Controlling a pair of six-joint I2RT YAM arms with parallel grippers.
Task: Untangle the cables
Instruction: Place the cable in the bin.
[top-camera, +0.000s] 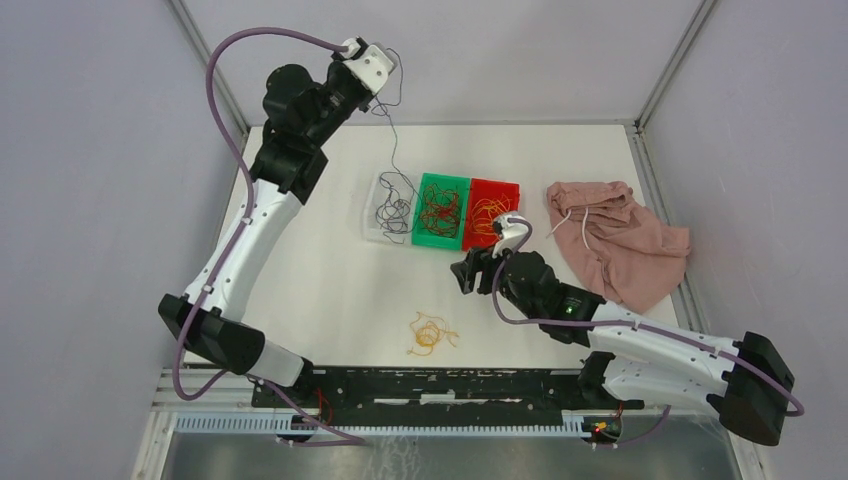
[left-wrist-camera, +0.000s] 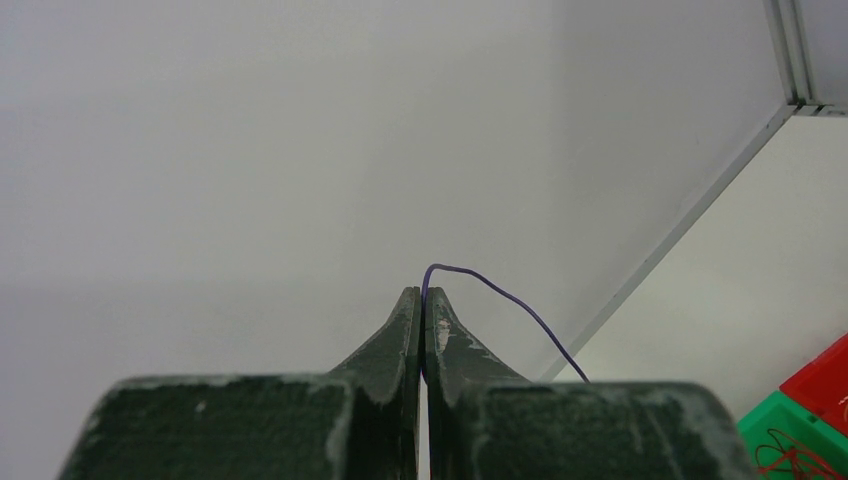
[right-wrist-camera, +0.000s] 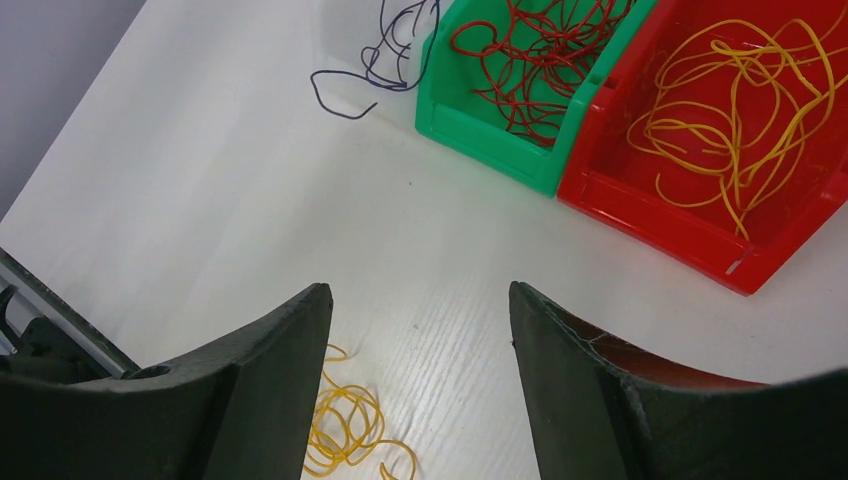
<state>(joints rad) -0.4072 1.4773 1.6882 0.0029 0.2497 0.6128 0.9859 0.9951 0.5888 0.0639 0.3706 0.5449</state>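
High above the table (top-camera: 330, 290), the left gripper (left-wrist-camera: 424, 295) is pinched tight on one purple cable (left-wrist-camera: 505, 298), holding it up so it can slip free of the clump (top-camera: 393, 205) in the clear bin (top-camera: 371, 225). The right gripper (right-wrist-camera: 418, 300) is spread wide apart, holding nothing, over bare table between the bins and the yellow cables (right-wrist-camera: 345, 425), maybe to grab them next.

Two black-and-white arms (top-camera: 243, 245), looping purple tubing (top-camera: 211, 75), scuffed dark-green jaws.

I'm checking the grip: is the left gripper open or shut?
Shut: the left gripper has its fingers together, pinching a thin purple cable that arcs out.
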